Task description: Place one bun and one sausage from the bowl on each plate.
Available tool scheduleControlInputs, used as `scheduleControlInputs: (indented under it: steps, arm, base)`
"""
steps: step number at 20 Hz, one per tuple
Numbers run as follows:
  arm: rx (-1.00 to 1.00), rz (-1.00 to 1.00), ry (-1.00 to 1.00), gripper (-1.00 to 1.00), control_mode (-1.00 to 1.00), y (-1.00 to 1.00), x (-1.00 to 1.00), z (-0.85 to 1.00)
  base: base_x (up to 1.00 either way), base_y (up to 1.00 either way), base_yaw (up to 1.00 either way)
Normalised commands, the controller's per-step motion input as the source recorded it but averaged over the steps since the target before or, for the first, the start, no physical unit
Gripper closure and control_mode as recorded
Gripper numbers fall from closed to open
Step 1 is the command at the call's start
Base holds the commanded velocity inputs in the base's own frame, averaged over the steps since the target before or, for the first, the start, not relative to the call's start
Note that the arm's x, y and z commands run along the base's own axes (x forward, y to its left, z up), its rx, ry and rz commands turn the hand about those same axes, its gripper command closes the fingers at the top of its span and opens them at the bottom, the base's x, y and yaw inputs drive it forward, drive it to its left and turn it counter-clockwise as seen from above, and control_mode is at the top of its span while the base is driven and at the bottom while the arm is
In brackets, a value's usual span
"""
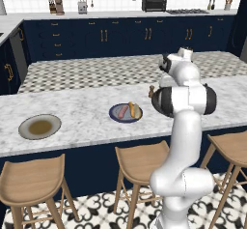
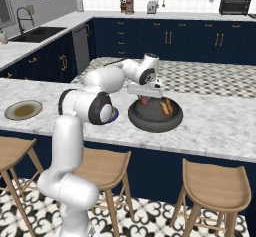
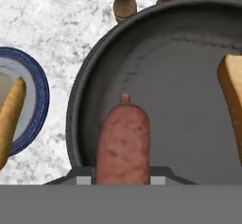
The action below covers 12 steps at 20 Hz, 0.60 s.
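Gripper [image 3: 123, 180] clamps sausage [image 3: 124, 142] — inside bowl [image 3: 179, 43].

Bun [image 3: 232, 106] cut by right edge; blue plate [image 3: 37, 106] cut by left edge.

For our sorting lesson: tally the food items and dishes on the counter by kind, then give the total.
bun: 2
sausage: 2
plate: 2
bowl: 1
Total: 7
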Motion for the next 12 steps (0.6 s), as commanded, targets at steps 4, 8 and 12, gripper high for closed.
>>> scheduleControlInputs:
  steps: [4, 8, 12]
  arm:
    - [0.0, 0.0, -0.17, 1.0, -1.0, 0.56, -0.56, 0.99]
    - [0.0, 0.0, -0.02, 1.0, -1.0, 0.86, -0.86, 0.56]
    - [-0.03, 0.0, 0.0, 1.0, -1.0, 0.84, -1.0, 0.14]
  base:
    - [0.0, 0.0, 0.0]
    - [0.0, 0.0, 0.0]
    - [0.0, 0.0, 0.0]
